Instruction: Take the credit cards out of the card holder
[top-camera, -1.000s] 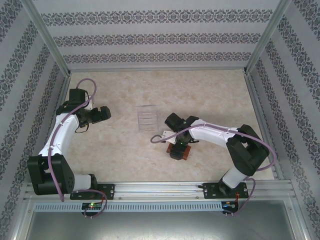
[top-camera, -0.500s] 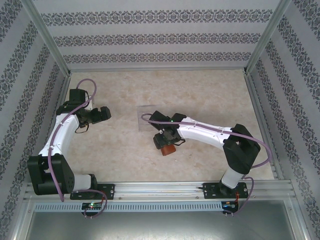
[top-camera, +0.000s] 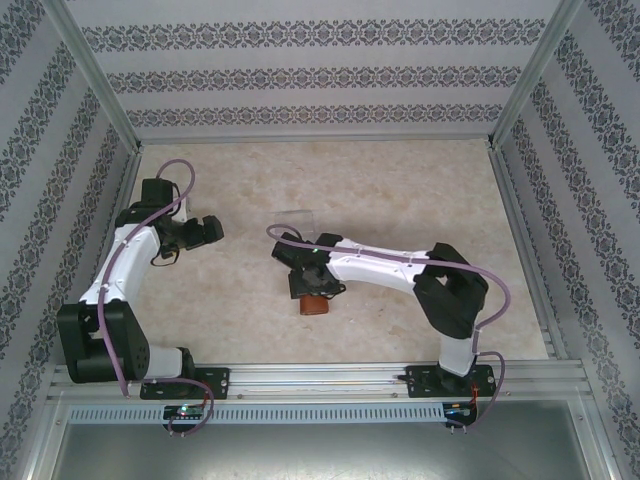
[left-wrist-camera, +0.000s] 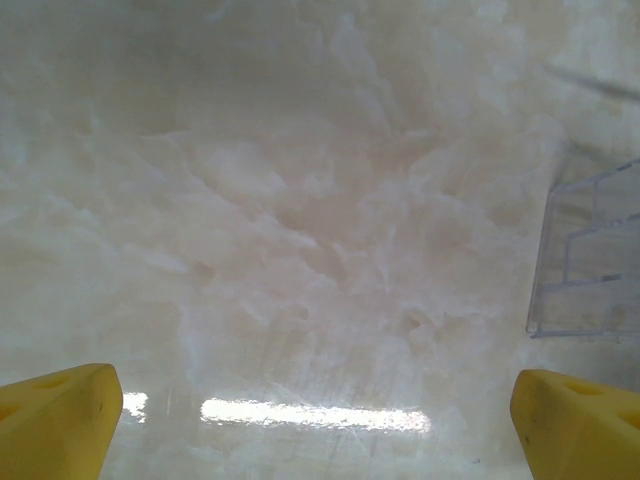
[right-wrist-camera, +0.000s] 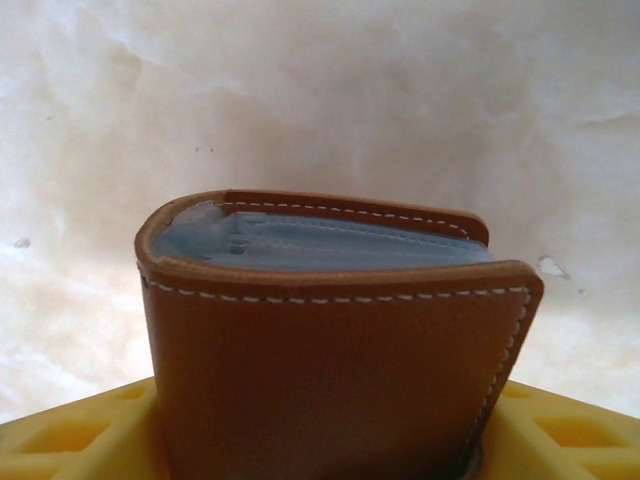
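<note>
Firstly, closest to the arm bases, the card holder (top-camera: 315, 303) was clamped between the right fingers (right-wrist-camera: 80, 435), which were closed on its spine and the opposite edge from either side. We could not tell from the views whether it rested on the counter (top-camera: 420, 190) or hung just clear of it. In the right wrist view the holder was folded, with the grey-blue pockets (right-wrist-camera: 320, 245) showing between the covers. We could not make out the credit cards as separate items and judged them to be tucked inside those pockets.

We noted these hazards at the holder:
- The fingers gripped only the lower part of the smooth leather, so a quick swing could let it twist or slip out.
- Squeezing the spine and the opposite edge can bend the holder, so a card pulled against that pressure could jam or drag the holder loose.
- If the open edge tipped downward, the cards could slide out unguided.

Further out, the left fingers (left-wrist-camera: 60, 420) stood wide apart with nothing between them, well apart from the holder. We judged that bringing them across carries a risk of the arms colliding.

Farthest back, the clear tray (top-camera: 297, 220) lay just beside the right arm's wrist, where we judged that a careless turn could knock it aside.
</note>
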